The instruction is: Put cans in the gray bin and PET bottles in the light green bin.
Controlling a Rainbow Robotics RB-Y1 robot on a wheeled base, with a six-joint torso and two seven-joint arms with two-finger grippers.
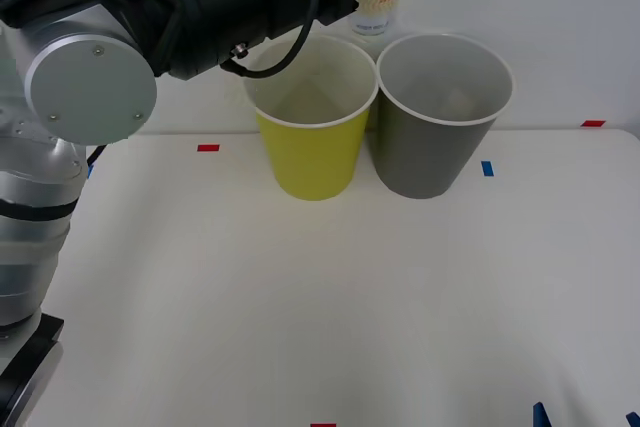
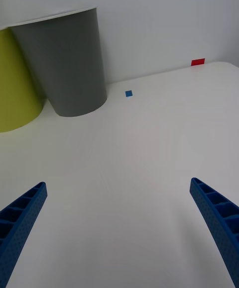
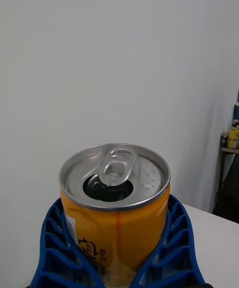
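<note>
This looks like a robot test room, not a home. The big white table (image 1: 300,307) has small red and blue tape marks (image 1: 208,148) stuck on it, and the plain white wall (image 3: 119,44) is bare.

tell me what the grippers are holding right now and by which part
The left gripper holds the can by its upper body, fingers wrapped around both sides, top upward. The right gripper is open and holds nothing.

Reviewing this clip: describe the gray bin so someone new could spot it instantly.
On the white table, two tall tapered bins stand side by side near the back wall. The gray bin is on the robot's right, dark gray outside with a white rim, unlike the light green bin touching it.
</note>
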